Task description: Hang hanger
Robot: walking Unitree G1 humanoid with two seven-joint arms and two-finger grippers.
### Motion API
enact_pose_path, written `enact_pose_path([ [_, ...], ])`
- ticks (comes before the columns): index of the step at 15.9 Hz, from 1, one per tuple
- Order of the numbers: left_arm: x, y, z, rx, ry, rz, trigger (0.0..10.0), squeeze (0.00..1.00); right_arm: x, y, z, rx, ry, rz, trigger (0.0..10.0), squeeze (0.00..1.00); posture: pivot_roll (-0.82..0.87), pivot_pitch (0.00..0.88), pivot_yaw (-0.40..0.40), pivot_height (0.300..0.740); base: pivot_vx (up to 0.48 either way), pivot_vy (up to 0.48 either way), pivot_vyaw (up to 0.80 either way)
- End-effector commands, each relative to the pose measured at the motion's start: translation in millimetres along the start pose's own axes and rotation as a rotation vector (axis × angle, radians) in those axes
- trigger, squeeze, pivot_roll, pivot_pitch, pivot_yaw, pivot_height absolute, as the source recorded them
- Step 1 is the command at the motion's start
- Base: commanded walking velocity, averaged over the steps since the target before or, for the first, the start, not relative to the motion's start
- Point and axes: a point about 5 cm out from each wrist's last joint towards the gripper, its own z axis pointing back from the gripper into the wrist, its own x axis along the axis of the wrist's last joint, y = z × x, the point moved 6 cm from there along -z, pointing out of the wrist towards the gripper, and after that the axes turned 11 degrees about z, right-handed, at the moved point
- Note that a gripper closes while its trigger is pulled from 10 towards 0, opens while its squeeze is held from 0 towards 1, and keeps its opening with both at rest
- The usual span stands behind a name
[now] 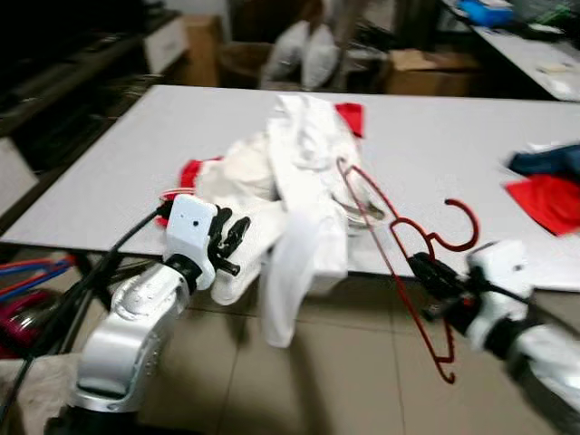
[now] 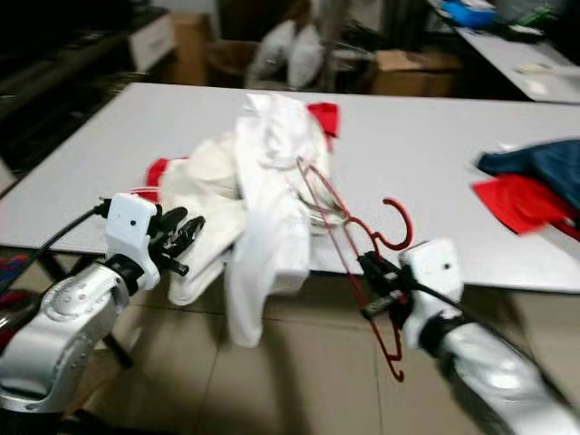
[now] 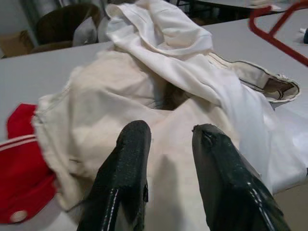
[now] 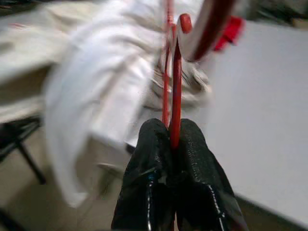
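One red hanger (image 1: 399, 245), one heap of white garments (image 1: 281, 190), one grey table (image 1: 435, 136), two grippers. The right gripper (image 4: 172, 139) was clamped on the hanger's wire near its neck; the hook rose toward 1 o'clock of the fingers, and the frame reached to 11 o'clock into the garments. The left gripper (image 3: 168, 144), fingers parted and holding nothing, sat at the heap's 7 o'clock. The garments overhung the table's near edge above tiled floor (image 1: 362, 362). Red and blue cloths (image 1: 548, 186) lay at 3 o'clock.

white garments (image 1: 290, 190) heaped at table (image 1: 118, 163) edge, bare tabletop behind
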Motion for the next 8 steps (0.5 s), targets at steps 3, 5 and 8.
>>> enact_pose_path([
  [3, -3.7, -3.7, -5.8, 0.044, -0.010, 0.052, 10.0, 0.00, 9.5, -8.4, -14.9, -0.162, -0.027, 0.067, 10.0, 0.00, -0.01, 0.010, 0.020, 0.740, 0.000, -0.364, 0.00],
  [5, -3.5, -10.1, -9.8, 0.030, -0.028, 0.058, 10.0, 0.00, 7.9, -6.7, -20.0, -0.195, -0.019, 0.063, 10.0, 0.00, -0.01, 0.014, 0.015, 0.740, 0.000, -0.405, 0.00],
  [8, -3.7, -12.9, -11.7, 0.025, -0.033, 0.058, 10.0, 0.00, 0.0, -10.2, -18.9, -0.229, 0.014, 0.078, 10.0, 0.00, -0.01, 0.007, 0.014, 0.740, 0.000, -0.377, 0.00],
])
